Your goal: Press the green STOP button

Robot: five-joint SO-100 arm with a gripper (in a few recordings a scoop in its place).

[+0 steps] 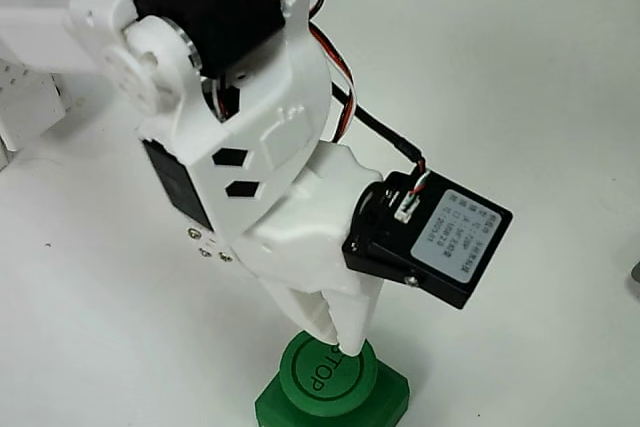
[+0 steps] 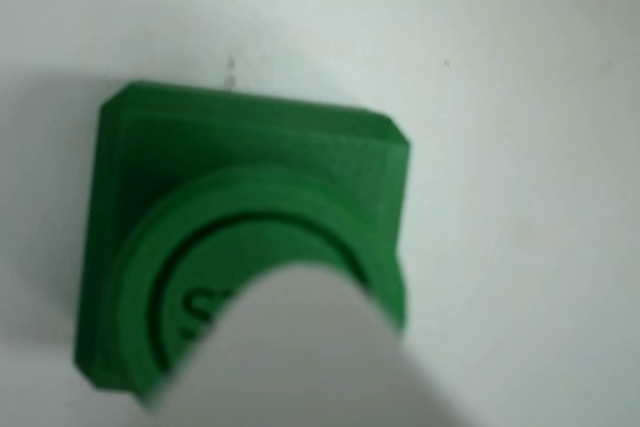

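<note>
Fixed view high and close; wrist view straight down, closer, sharing the green STOP button [image 1: 327,375].

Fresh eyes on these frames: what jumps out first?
The white two-finger gripper points down with its tip on the rim of the round dark-green STOP button, low in the fixed view. The wrist view has the button on its green base, the pale fingertip blurred over the lettering.

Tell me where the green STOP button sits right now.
In the fixed view the green STOP button sits on the white table at bottom centre, directly under the gripper, whose tip meets the cap's upper right edge.
</note>
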